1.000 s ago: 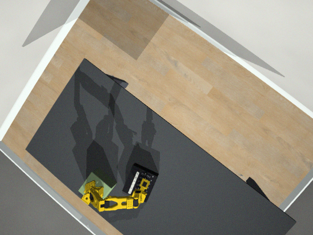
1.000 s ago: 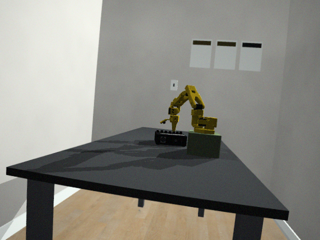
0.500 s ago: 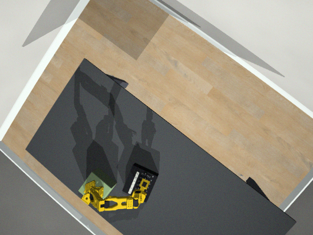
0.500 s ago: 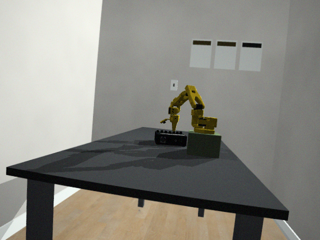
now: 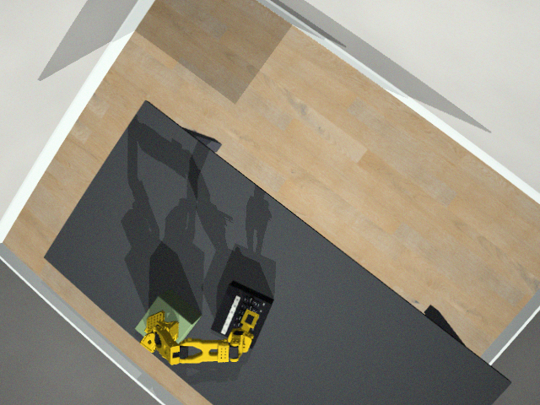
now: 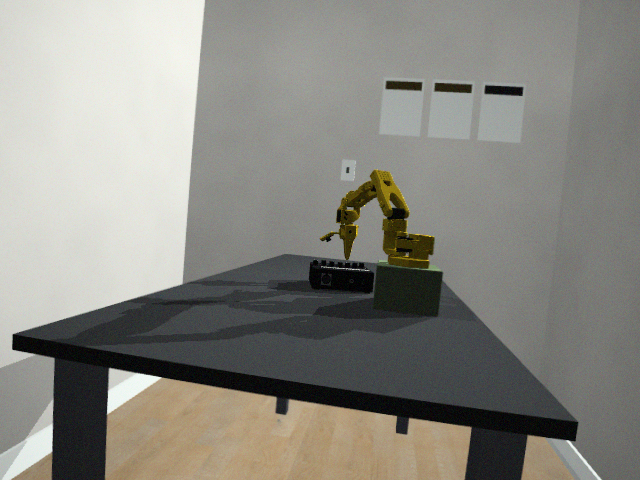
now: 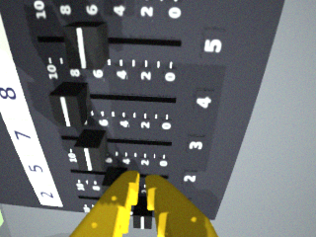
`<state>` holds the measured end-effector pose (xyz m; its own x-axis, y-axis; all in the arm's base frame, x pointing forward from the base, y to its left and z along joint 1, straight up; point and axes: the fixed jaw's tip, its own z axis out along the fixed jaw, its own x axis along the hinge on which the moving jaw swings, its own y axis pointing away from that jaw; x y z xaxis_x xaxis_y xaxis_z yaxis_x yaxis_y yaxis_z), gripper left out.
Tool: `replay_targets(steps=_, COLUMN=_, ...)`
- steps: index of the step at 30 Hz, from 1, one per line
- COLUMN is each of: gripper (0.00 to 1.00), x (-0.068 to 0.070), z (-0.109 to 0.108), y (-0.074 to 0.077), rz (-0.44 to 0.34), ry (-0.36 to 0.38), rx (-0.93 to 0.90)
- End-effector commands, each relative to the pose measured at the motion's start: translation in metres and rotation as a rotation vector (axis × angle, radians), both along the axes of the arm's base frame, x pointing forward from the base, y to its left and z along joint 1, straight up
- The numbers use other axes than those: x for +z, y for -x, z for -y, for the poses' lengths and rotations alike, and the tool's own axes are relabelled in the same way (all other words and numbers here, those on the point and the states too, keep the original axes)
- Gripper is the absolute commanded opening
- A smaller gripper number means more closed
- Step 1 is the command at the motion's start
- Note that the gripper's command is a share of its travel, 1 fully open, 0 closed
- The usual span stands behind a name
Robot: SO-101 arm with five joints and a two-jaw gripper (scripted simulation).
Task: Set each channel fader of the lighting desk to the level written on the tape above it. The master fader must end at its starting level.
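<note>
Closed gripper (image 5: 245, 346) (image 6: 346, 258) (image 7: 143, 180) hovers over the lighting desk (image 5: 224, 305) (image 6: 341, 279) (image 7: 247, 64), perhaps touching fader two.

Yellow arm (image 5: 202, 351) over black desk (image 5: 221, 315).

High overhead, one view faces down; another looks lengthwise from beyond the near table (image 5: 348, 305) (image 6: 289, 356) end, sharing the desk (image 5: 218, 322) (image 6: 341, 279) (image 7: 247, 64) with the close, down-facing wrist view.
</note>
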<state>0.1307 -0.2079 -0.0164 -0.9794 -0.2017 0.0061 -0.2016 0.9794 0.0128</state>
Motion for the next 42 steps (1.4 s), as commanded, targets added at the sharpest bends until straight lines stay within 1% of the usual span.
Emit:
replay_targets(steps=1, gripper=0.0, x=0.005, z=0.003, y=0.0, rz=0.011, ry=0.016, rx=-0.001)
replay_targets(steps=19, gripper=0.0, x=0.007, z=0.003, y=0.0, rz=0.011, ry=0.016, rx=-0.001)
replay_targets(steps=28, gripper=0.0, x=0.017, z=0.004, y=0.0, rz=0.011, ry=0.016, rx=-0.001)
replay_targets(steps=30, gripper=0.0, x=0.017, z=0.004, y=0.0, rz=0.011, ry=0.016, rx=-0.001)
replay_targets(steps=37, gripper=0.0, x=0.026, z=0.004, y=0.0, rz=0.011, ry=0.016, rx=-0.001)
replay_targets(steps=42, gripper=0.0, x=0.029, z=0.004, y=0.0, rz=0.011, ry=0.016, rx=-0.001)
